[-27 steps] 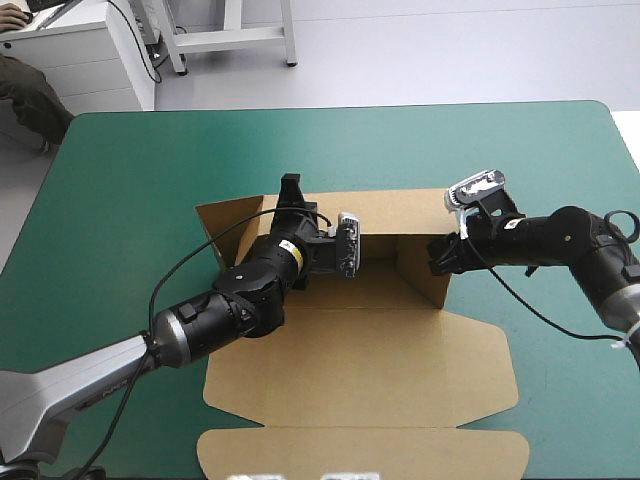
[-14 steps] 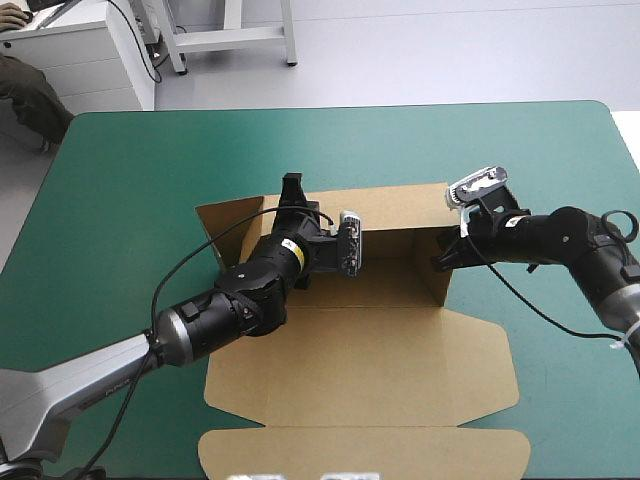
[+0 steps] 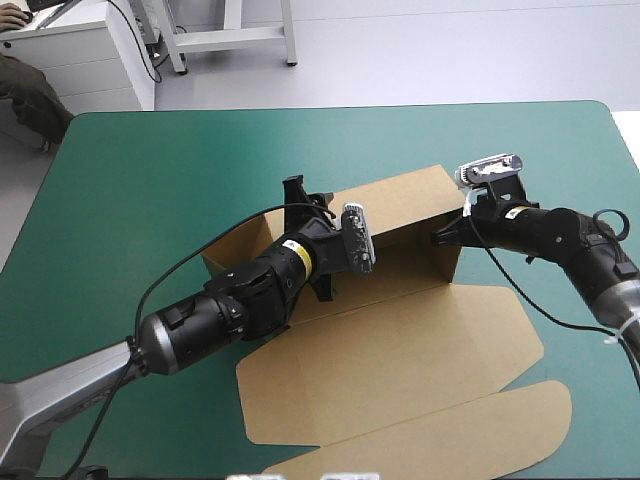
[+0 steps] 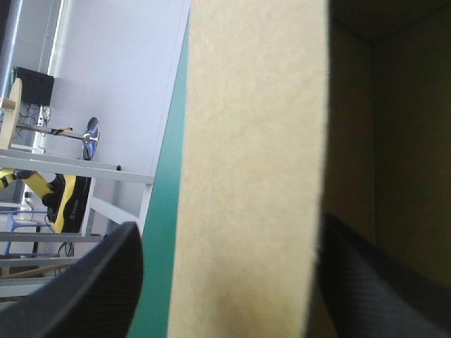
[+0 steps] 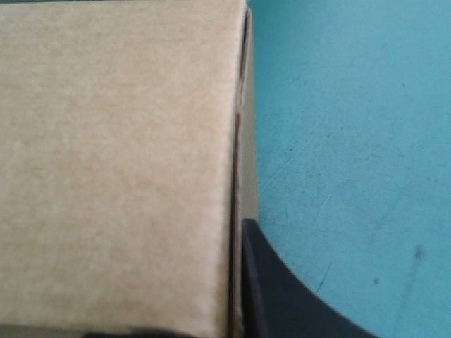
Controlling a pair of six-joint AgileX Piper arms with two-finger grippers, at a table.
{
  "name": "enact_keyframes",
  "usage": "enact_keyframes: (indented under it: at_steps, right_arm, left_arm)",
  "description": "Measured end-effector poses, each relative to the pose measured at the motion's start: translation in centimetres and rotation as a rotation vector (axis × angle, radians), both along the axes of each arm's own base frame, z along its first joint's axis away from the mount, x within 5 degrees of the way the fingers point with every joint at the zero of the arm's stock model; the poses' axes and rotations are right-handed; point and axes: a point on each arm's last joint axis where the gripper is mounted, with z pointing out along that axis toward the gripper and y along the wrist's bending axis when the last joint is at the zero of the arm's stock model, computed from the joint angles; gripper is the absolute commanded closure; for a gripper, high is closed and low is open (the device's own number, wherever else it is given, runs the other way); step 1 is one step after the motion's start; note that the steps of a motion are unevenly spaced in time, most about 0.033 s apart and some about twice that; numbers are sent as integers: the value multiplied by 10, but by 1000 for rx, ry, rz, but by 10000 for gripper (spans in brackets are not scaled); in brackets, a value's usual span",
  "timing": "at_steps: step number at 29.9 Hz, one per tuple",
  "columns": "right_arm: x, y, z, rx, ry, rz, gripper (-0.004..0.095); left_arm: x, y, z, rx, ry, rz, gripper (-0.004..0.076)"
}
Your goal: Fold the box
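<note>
High view, change: I am seeing the box point(image 3: 400, 340) swung anticlockwise since the earlier pictures, so it is no longer lying square to the table. The end flap beside the left gripper point(image 3: 305, 195), partly raised before, is still raised.
High view, meaning: I am judging that the walls were already up, and the whole box is being turned, not folded.
High view, right gripper point(image 3: 440, 237): it is working at the far wall's other end, at the corner.
High view, room: the teal-green cover point(image 3: 150, 170) is lying bare ahead of both grippers. Behind them the flat lid is reaching the table's near edge.
Left wrist view, left gripper point(image 4: 227, 222): the fingers are standing apart, straddling a raised wall of the box point(image 4: 246, 105). A strip of cover point(image 4: 161, 211) is showing between the outer finger and the board, so I am reading no clamp.
Right wrist view, right gripper point(image 5: 239, 225): one finger point(image 5: 282, 296) is pressing the layered board edge and the other is almost hidden behind the box point(image 5: 120, 162). I am reading it as clamped on the wall.
Right wrist view, room: open cover point(image 5: 338, 105) is lying beside the visible finger.
</note>
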Motion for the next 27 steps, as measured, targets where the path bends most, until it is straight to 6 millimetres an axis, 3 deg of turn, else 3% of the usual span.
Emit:
enact_keyframes:
  at_steps: [8, 11, 13, 14, 15, 21, 27]
  right_arm:
    - [3, -5, 1, 7, -5, -84, 924]
    - [3, -6, 0, 10, -2, -97, 924]
    - [3, -6, 0, 12, -1, -102, 924]
    - [3, -6, 0, 12, -1, -102, 924]
    - [3, -6, 0, 12, -1, -103, 924]
    - [3, -6, 0, 11, 0, -104, 924]
    - [3, -6, 0, 12, 0, -105, 925]
  left_arm:
    - [-73, -13, 27, -24, -5, -147, 219]
    - [-95, -15, 39, -47, -16, -209, 439]
    - [-101, -15, 51, -54, -31, -219, 696]
    - [-102, -14, 57, -61, -35, -216, 722]
    - [-102, -14, 62, -70, -34, -212, 696]
    - [-84, 1, 98, -185, 45, -136, 705]
    - [-51, 37, 123, -279, 306, -71, 706]
